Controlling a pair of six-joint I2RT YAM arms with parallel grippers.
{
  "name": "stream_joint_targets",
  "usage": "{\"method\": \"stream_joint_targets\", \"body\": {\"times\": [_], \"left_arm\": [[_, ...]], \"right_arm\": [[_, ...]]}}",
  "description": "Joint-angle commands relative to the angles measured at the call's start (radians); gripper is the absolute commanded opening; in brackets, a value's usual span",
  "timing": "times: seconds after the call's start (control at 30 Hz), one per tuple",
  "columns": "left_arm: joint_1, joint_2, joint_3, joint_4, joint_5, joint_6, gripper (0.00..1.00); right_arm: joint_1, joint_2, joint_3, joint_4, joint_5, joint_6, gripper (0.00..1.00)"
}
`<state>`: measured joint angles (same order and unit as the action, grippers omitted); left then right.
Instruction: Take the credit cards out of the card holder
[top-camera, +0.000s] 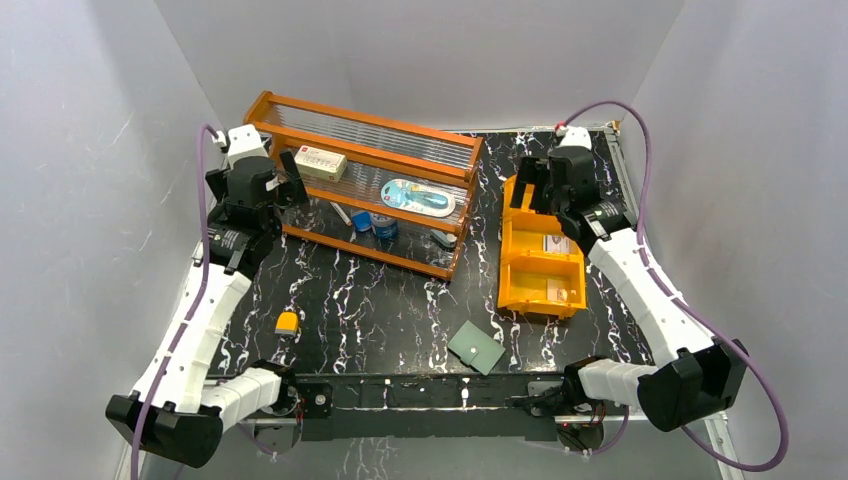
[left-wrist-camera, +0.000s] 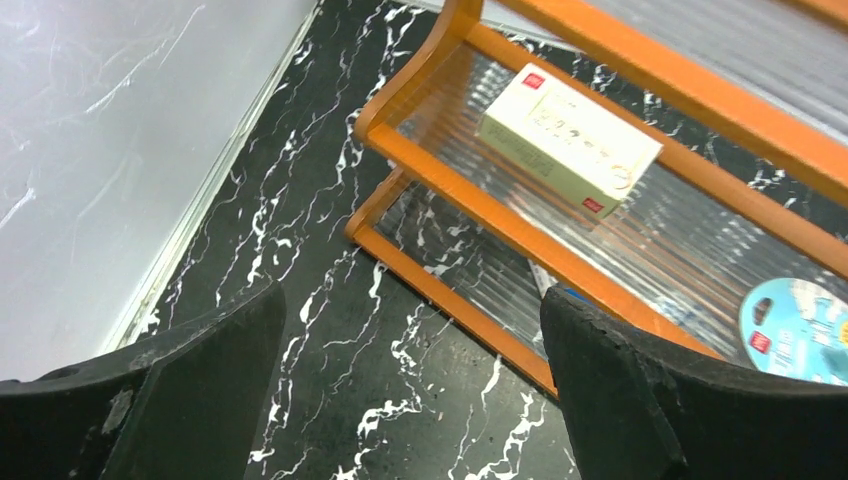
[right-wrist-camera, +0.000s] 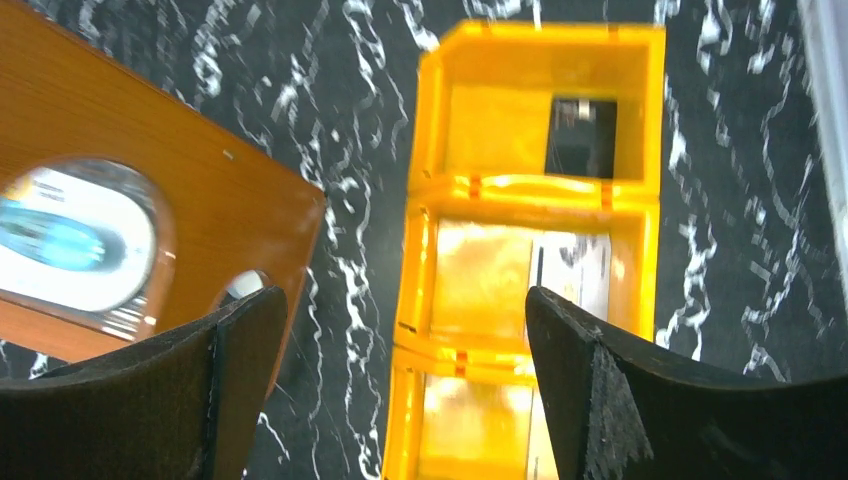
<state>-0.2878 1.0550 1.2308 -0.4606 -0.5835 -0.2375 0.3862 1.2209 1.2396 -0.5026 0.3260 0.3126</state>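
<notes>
Nearest us, between the two arm bases, the small flat muted-green card holder (top-camera: 475, 347) lies on the black white-veined worktop (top-camera: 370, 300). It looks closed, so the credit cards can't be made out and are presumably tucked inside. Both pincers hang wide open and empty, well apart from it at the far side: the left pincer (left-wrist-camera: 410, 290) over the end of the orange wooden rack (top-camera: 372, 252) beside a white box with red print (top-camera: 321, 162), the right pincer (right-wrist-camera: 405, 290) above the orange three-compartment plastic tray (top-camera: 540, 305). Nothing seems to block the way back to the holder, with only a small yellow block (top-camera: 287, 322) off to the left.
</notes>
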Motion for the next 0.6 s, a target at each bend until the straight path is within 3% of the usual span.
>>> {"method": "stream_joint_targets", "body": {"times": [0.0,0.27,0.57], "left_arm": [[0.050,-0.008,-0.063,0.060,0.011,-0.047,0.98],[0.119,-0.013,-0.226,0.164,0.271,-0.043,0.98],[0.154,0.024,-0.268,0.116,0.428,-0.165,0.98]], "right_arm": [[-0.064,-0.056,-0.103,0.020,-0.109,0.094,0.98],[-0.155,-0.022,-0.252,0.062,-0.392,0.175,0.97],[-0.130,0.134,-0.225,0.088,-0.568,0.215,0.95]]}}
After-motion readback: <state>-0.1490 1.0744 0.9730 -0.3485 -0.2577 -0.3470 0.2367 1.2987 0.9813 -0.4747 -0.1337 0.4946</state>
